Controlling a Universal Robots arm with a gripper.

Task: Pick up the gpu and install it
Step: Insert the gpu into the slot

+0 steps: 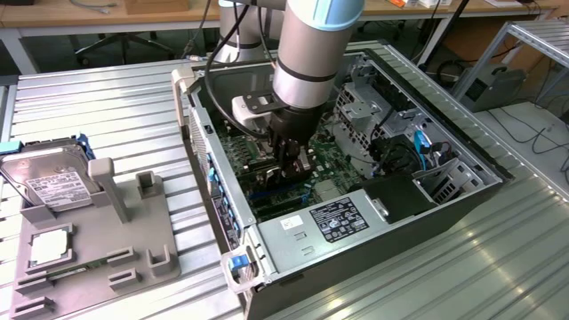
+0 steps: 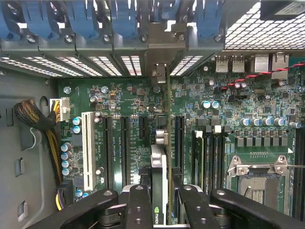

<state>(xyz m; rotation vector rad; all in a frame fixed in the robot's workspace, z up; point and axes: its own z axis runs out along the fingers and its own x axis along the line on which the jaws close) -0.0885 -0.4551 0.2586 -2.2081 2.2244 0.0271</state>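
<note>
The gripper [image 2: 159, 193] is clenched on the gpu [image 2: 159, 164], its fingers [image 2: 138, 200] pressing both faces of the card. A small green-and-white logo on the card between the fingers looks like Nvidia's.

So the pick-up is done. The gpu stands on edge inside the computer case [image 1: 202, 157], directly over the row of black slots [image 2: 125, 148] on the green circuit board [image 2: 128, 95]. Its metal end reaches toward the rear wall with the blue clips [image 2: 86, 19]. I cannot tell whether it is pushed fully home, so seating and letting go seem to be left.

The box [image 1: 342, 217] at the case's near corner carries a label, and so does the hard drive [image 1: 53, 180] on the grey tray [image 1: 133, 227]. Neither can be read.
</note>
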